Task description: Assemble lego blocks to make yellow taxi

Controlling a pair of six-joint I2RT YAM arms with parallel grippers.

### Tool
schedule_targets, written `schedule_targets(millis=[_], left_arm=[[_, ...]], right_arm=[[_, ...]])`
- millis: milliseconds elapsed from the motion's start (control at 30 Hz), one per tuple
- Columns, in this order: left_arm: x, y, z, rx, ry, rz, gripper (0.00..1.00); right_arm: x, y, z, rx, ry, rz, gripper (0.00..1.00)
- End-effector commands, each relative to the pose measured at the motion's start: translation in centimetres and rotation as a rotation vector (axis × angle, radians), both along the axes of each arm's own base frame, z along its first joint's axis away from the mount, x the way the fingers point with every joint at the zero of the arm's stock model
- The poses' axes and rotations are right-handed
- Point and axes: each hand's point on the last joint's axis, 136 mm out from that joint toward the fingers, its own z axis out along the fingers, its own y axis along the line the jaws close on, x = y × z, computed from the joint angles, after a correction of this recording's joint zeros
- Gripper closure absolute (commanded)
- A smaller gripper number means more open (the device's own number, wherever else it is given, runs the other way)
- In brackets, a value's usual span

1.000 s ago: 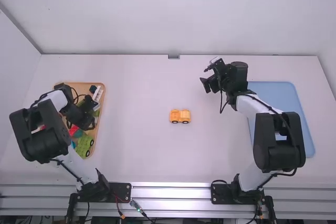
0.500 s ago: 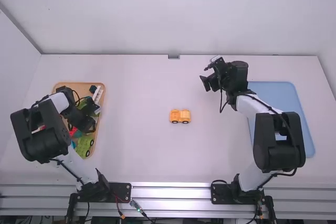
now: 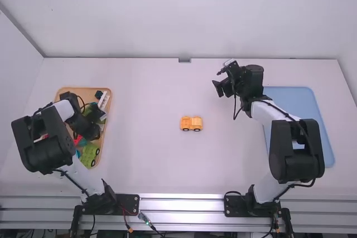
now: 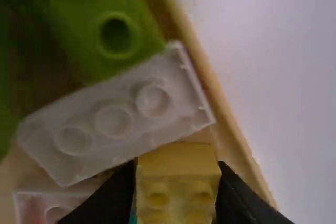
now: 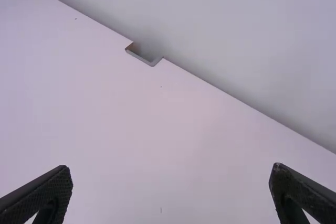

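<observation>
A white table with two trays and a small yellow car.
The table (image 3: 148,98) has a smooth, pale top and a small notch (image 3: 184,60) in the middle of its far edge. On the left lies a wooden tray (image 3: 110,107) with rounded corners and a raised rim, partly hidden from above; on the right lies a blue tray (image 3: 298,97), also partly hidden. Between them, well apart from both, sits the yellow car (image 3: 191,122), dark wheels showing along its near side.
</observation>
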Motion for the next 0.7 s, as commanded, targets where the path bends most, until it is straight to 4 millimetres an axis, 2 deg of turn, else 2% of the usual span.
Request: schedule_targets(millis=[0, 67, 167, 267, 367, 567, 667], left_arm=[[-0.8, 0.2, -0.5, 0.029, 0.032, 0.057, 0.69], [-0.8, 0.2, -0.5, 0.026, 0.031, 0.054, 0.7], [-0.6, 0.3, -0.5, 0.03, 0.022, 0.056, 0.77], [-0.3, 0.5, -0.3, 0.033, 0.016, 0.065, 0.97], [0.3, 0.5, 0.5, 0.018, 0.005, 0.116, 0.98], [2.4, -1.2, 3.4, -0.113, -0.034, 0.106, 0.98], [3.1, -1.5, 3.8, -0.1, -0.046, 0.083, 0.98]], right_arm=[[0.2, 0.0, 0.3, 0.006, -0.007, -0.001, 0.01], [0.1, 0.0, 0.3, 0.006, -0.006, -0.001, 0.01], [0.1, 0.0, 0.3, 0.006, -0.006, 0.0, 0.01], [0.1, 0.0, 0.3, 0.006, -0.006, -0.001, 0.01], [0.1, 0.0, 0.3, 0.006, -0.006, -0.002, 0.01], [0.1, 0.0, 0.3, 0.006, -0.005, -0.001, 0.01], [0.1, 0.0, 0.2, 0.005, -0.002, -0.002, 0.01]])
